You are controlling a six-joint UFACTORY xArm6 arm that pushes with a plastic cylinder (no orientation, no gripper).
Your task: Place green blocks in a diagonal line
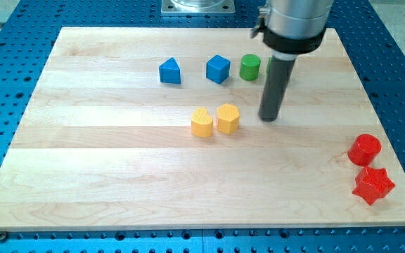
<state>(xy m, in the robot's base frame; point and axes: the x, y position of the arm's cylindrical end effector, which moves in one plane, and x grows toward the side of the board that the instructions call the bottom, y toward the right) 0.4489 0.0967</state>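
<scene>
A: Nearest you, two reds on the board [118, 176]: star [373, 185], cylinder [364, 149]. Two yellows mid-board: heart [202, 122], hexagon [228, 117].

B: And my tip [270, 117]?

A: Right of the hexagon, apart; bare rod, nothing gripped. Farthest: two blues [169, 71] [218, 68], green cylinder [250, 67]. Green behind the rod, partly hidden.

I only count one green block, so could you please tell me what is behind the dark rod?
A sliver of green shows at the dark rod's left edge, right of the green cylinder. It may be a second green block; its shape is covered.
</scene>
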